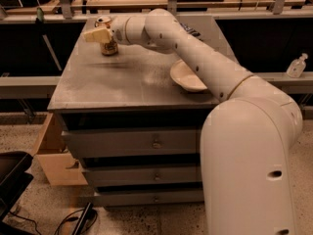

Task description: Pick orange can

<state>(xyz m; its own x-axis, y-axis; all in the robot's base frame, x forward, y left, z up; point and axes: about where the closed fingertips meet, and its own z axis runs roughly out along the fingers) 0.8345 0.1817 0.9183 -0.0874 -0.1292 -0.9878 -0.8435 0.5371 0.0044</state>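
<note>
The orange can (108, 45) stands upright at the back left of the grey cabinet top (122, 87). Its silver top (102, 20) shows just behind the gripper. My gripper (98, 35), cream-coloured, is at the can's upper body, crossing in front of it at the end of the long white arm (195, 58) that reaches in from the right. A dark bit of the blue chip bag (191, 31) shows behind the arm.
A white bowl (188, 77) sits on the right of the cabinet top, partly under the arm. The cabinet has drawers (156, 143) below. A wooden box (54, 155) stands at the lower left, a black chair (12, 175) beside it. A clear pump bottle (297, 66) stands far right.
</note>
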